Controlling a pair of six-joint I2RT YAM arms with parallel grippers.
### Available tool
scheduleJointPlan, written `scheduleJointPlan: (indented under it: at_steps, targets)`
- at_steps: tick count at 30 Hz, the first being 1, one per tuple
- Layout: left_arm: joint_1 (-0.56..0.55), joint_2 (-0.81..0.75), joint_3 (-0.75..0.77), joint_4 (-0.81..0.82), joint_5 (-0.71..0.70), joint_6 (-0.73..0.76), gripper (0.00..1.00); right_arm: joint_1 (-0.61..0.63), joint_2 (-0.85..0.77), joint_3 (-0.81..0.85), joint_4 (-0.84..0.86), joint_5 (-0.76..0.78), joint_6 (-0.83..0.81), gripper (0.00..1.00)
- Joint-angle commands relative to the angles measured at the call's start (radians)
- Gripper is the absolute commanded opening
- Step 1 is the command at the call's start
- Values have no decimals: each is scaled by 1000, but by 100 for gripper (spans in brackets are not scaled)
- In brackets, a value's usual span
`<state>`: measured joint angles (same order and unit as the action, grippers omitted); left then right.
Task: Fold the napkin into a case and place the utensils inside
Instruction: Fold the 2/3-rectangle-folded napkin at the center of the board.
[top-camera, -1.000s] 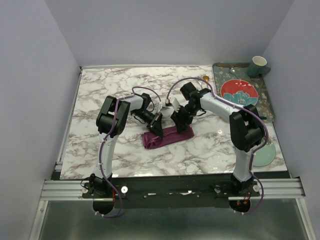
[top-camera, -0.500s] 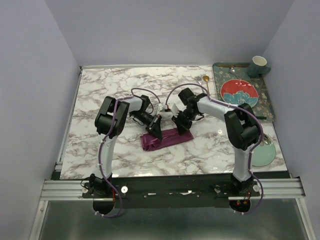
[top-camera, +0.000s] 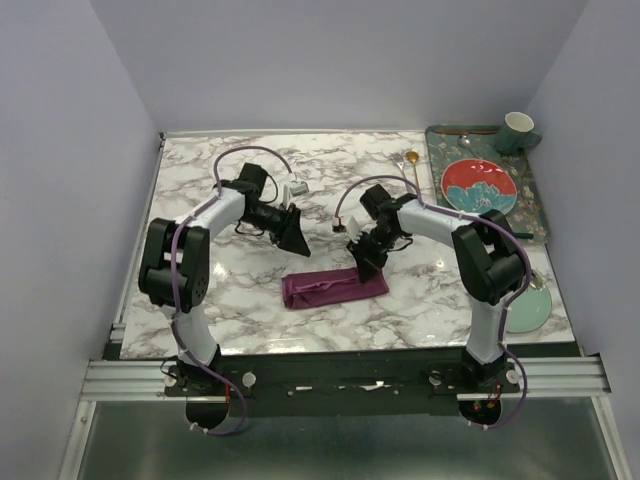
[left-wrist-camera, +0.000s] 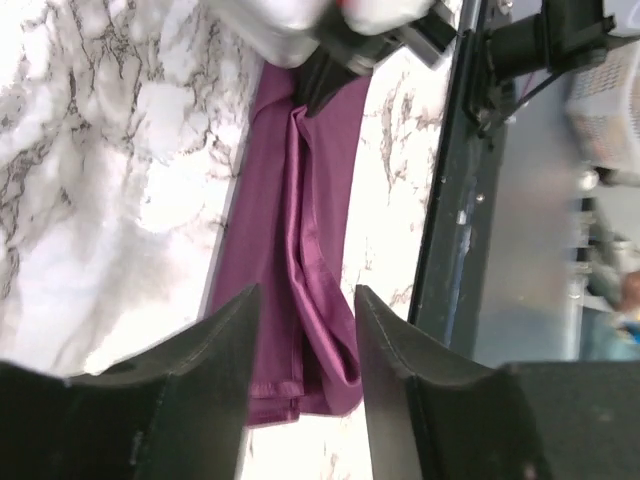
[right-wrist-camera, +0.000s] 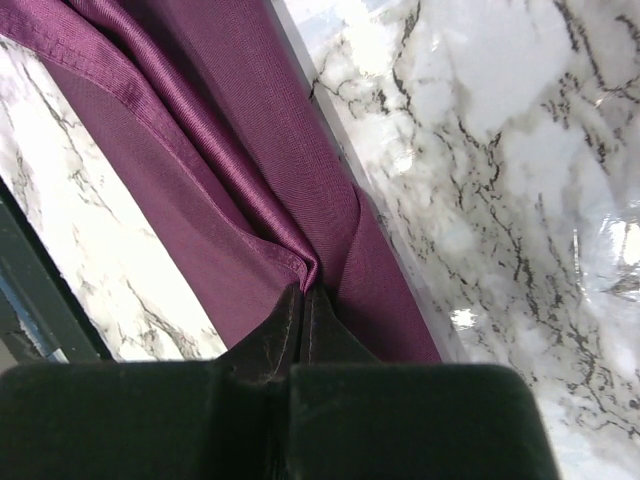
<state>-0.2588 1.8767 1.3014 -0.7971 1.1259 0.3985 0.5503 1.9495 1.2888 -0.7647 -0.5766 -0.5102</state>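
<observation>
Right claw (right-wrist-camera: 305, 292) tight on napkin (right-wrist-camera: 230, 130)

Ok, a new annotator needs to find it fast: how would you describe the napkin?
On the marble table, look at the near middle: the napkin lies there, folded into a narrow strip. The right gripper pinches its right end. It is the only soft, plum-purple thing; the tray at far right is hard and teal.

Bright even overhead light; glare on marble table (right-wrist-camera: 610, 250), sheen on napkin (right-wrist-camera: 200, 130), blurred near foregrounds.
</observation>
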Motion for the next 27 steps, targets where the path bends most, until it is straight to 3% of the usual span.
scheduleJointPlan:
  at_steps: [1, 6, 12, 18, 27]
  targets:
    - [0, -163, -141, 197, -93, 2, 57, 5, -3, -17, -45, -46, 35, 1]
    - [-43, -319, -295, 315, -187, 101, 66, 5, 6, -9, -62, -81, 53, 1]
    - [-150, -407, -433, 472, -297, 181, 66, -9, 20, -8, -84, -138, 76, 1]
    - [-304, -340, -371, 425, -402, 209, 65, -21, 31, -13, -91, -170, 96, 1]
    - [-379, -199, -235, 262, -417, 264, 65, -59, 46, -3, -88, -196, 130, 1]
